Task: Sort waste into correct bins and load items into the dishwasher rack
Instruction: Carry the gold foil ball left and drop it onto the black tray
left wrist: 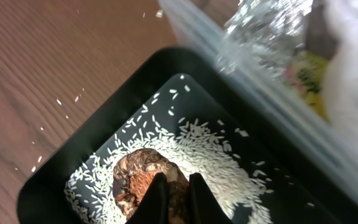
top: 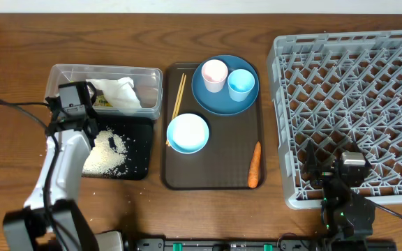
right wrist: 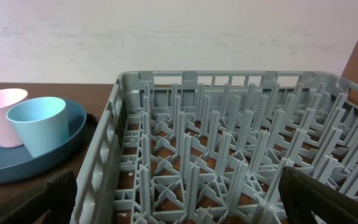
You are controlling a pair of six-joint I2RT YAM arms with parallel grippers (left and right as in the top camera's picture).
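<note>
Left hand point(left wrist: 178, 182) pinched shut at small brown lump point(left wrist: 137, 171) on white rice point(left wrist: 213, 155) (black tray point(left wrist: 122, 99)); right hand point(right wrist: 178, 177) wide.

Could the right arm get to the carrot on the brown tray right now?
Probably yes. The carrot lies alone at the brown tray's right edge, nothing over it, and the right arm's fingers are open and empty. Only the rack's left side lies between.
</note>
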